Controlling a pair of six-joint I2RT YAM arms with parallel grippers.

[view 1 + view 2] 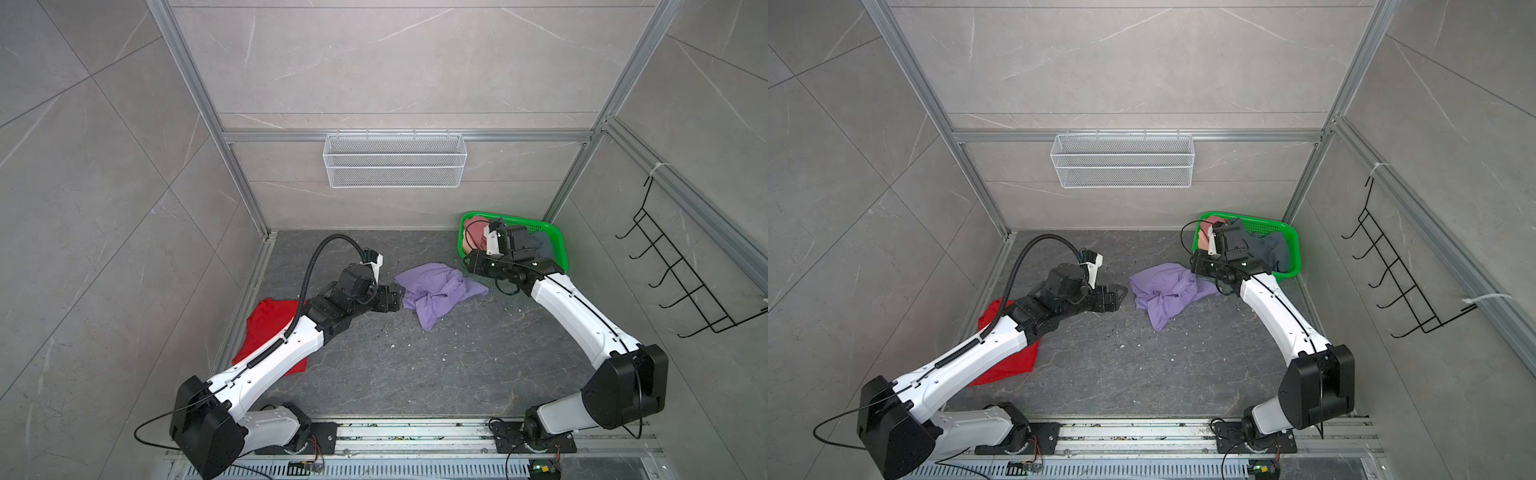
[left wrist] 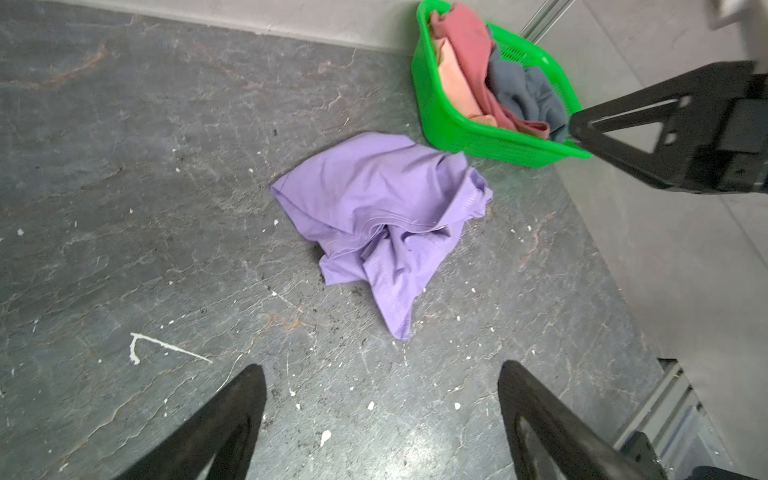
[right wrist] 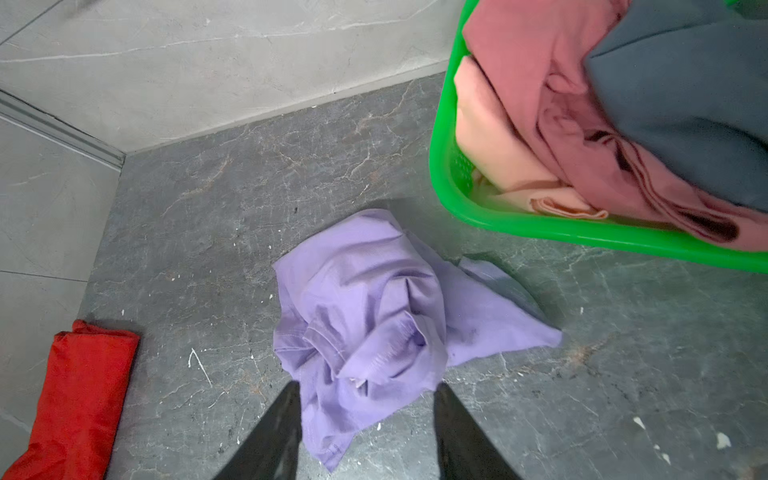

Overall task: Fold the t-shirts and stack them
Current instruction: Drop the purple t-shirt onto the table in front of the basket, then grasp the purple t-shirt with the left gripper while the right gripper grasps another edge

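Lavender t-shirt [image 1: 436, 291] in a heap beside green basket [image 2: 478, 143], red t-shirt [image 1: 266, 328] apart.

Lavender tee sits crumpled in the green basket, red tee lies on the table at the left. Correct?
Not quite. The lavender tee lies crumpled on the table beside the basket, not in it, as the left wrist view shows. The red tee does lie on the table at the left.
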